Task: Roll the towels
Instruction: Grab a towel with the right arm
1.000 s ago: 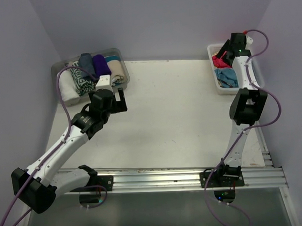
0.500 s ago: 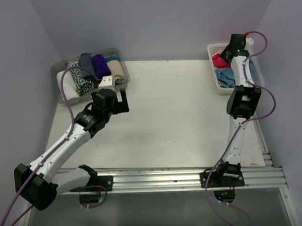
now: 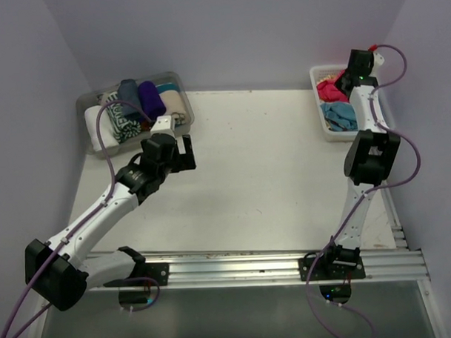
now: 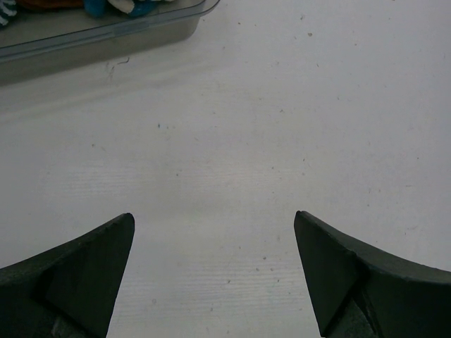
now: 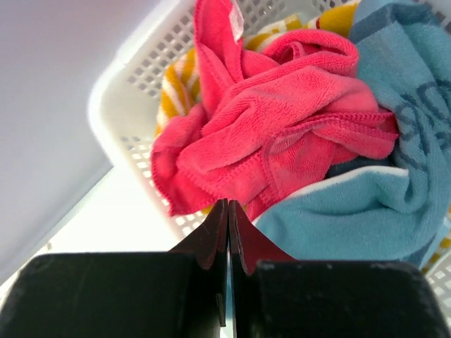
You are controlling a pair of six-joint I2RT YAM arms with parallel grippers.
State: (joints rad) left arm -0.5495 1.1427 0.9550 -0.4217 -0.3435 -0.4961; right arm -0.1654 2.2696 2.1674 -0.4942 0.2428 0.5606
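Seemingly the right tool [image 5: 227, 211] is pressed together at the edge of the hot pink towel [image 5: 282, 134], in the basket [image 5: 120, 105] at the far-right corner of the tabletop [image 3: 270, 175]. So thin a pinch may slip on lifting. The left tool [image 4: 215, 232] is spread.

In the right wrist view, only slivers of the mustard-yellow towel [image 5: 171, 98] show behind the hot pink towel [image 5: 282, 134], the light blue towel [image 5: 394, 204] runs off the right edge, and whether the closed tips of the right tool [image 5: 227, 205] pinch any cloth cannot be told.

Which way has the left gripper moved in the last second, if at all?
Yes: the left gripper slid slightly right and nearer, away from the clear tray.
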